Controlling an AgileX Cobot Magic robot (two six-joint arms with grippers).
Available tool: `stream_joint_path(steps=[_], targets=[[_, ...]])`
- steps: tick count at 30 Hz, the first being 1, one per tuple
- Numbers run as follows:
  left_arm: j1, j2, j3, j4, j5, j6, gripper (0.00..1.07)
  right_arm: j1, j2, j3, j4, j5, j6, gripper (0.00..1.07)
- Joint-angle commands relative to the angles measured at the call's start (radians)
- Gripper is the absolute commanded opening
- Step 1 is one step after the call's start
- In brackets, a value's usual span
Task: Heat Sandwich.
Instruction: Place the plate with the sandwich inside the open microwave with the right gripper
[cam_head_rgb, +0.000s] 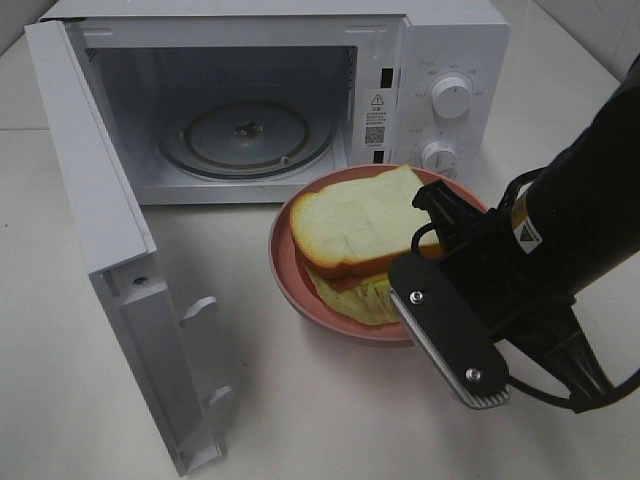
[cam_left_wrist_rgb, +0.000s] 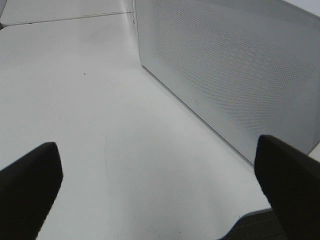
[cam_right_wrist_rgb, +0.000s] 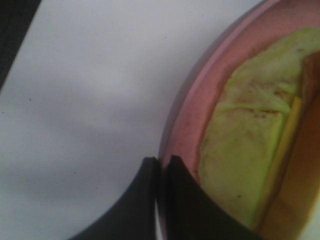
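R. claw (cam_right_wrist_rgb: 161, 162) shut on rim of round pink plate (cam_right_wrist_rgb: 190, 115) bearing white-bread sandwich (cam_head_rgb: 365, 220). L. claw (cam_left_wrist_rgb: 159, 172) wide open, empty.

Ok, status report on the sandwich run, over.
Left fingers open over table. Right fingers shut on pink plate rim. Sandwich on plate, before microwave. Door wide open, nothing blocking.

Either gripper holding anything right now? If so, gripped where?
Right gripper is shut on the pink plate, pinching its rim on the side away from the microwave. The sandwich sits on the plate, ungripped. Left gripper is open, holding nothing.
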Motion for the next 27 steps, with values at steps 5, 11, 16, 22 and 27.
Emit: stream_joint_path(steps=[5, 11, 16, 22, 27], targets=[[0.0, -0.028, 0.005, -0.004, -0.007, -0.005, 1.0, -0.097, -0.007, 0.0, 0.127, -0.014, -0.259, 0.0], [0.0, -0.028, 0.005, -0.004, -0.007, -0.005, 1.0, -0.112, -0.007, 0.0, 0.143, -0.004, -0.286, 0.0], [0.0, -0.028, 0.005, -0.004, -0.007, -0.005, 1.0, -0.111, -0.007, -0.006, 0.173, -0.011, -0.287, 0.0], [0.0, -0.028, 0.005, -0.004, -0.007, -0.005, 1.0, -0.067, -0.002, -0.067, 0.195, -0.004, -0.287, 0.0], [0.0, -0.028, 0.005, -0.004, -0.007, -0.005, 1.0, -0.067, 0.04, -0.122, 0.23, 0.015, -0.287, 0.0]])
